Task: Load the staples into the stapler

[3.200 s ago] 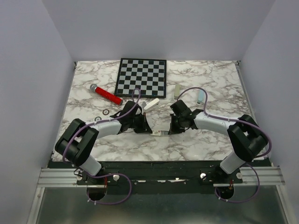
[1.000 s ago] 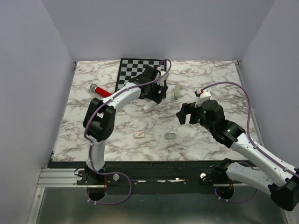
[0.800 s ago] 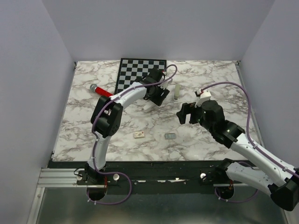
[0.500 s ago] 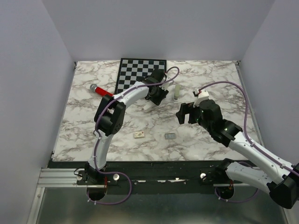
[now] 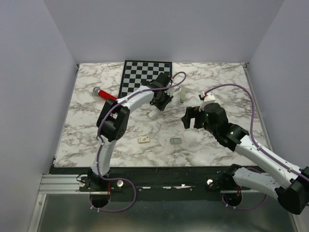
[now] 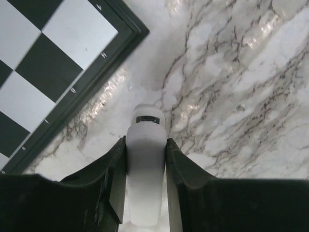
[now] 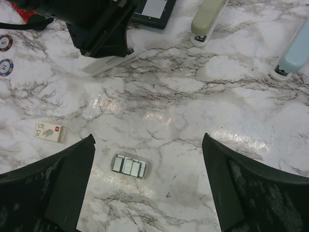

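The staples (image 7: 129, 166) are a small silvery-grey block lying flat on the marble, also seen in the top view (image 5: 175, 140). My right gripper (image 7: 148, 137) hangs open above the table, the staples just below and left of the gap between its fingers. A white stapler (image 6: 146, 169) lies beside the chessboard corner (image 6: 58, 72). My left gripper (image 6: 146, 145) is shut on it, both fingers pressed against its sides. In the top view the white stapler (image 5: 153, 114) pokes out below the left gripper (image 5: 159, 104), and the right gripper (image 5: 188, 118) sits to its right.
A small cream box (image 7: 49, 132) lies left of the staples. A cream stapler (image 7: 207, 19) and a light blue stapler (image 7: 294, 53) lie further back. A red cylinder (image 5: 108, 95) and two chips (image 7: 6, 54) sit at the left, beside the chessboard (image 5: 140, 77).
My left gripper's jaws have closed in onto the white stapler after settling over it by the chessboard. The right gripper has opened and moved up.
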`<state>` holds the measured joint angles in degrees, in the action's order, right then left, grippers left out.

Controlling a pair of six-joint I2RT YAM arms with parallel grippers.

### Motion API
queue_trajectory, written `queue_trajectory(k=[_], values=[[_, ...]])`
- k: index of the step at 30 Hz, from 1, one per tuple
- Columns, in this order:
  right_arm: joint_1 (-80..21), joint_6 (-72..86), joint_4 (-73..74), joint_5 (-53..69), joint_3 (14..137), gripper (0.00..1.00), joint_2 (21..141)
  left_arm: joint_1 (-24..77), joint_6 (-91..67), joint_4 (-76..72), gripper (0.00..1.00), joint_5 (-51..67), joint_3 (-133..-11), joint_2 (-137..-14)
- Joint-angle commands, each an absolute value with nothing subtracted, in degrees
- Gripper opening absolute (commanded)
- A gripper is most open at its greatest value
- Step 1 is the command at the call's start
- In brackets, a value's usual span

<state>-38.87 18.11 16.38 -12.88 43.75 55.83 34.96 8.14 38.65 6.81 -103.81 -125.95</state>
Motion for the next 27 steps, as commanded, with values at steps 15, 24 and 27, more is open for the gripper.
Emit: queue_trajectory(k=[15, 24, 27], values=[[-30.2, 27.9, 21.0, 3.5, 48.3, 0.93, 58.4, 36.8, -5.6, 20.3, 0.00, 17.6, -75.1, -89.3], [-30.2, 34.7, 15.5, 13.6, 47.5, 0.88, 58.3, 40.2, -7.6, 12.2, 0.00, 19.9, -65.3, -76.7], [-30.1, 35.1, 12.1, 14.9, 47.0, 0.86, 58.9, 40.7, -7.4, 8.6, 0.00, 19.9, -62.0, -73.6]])
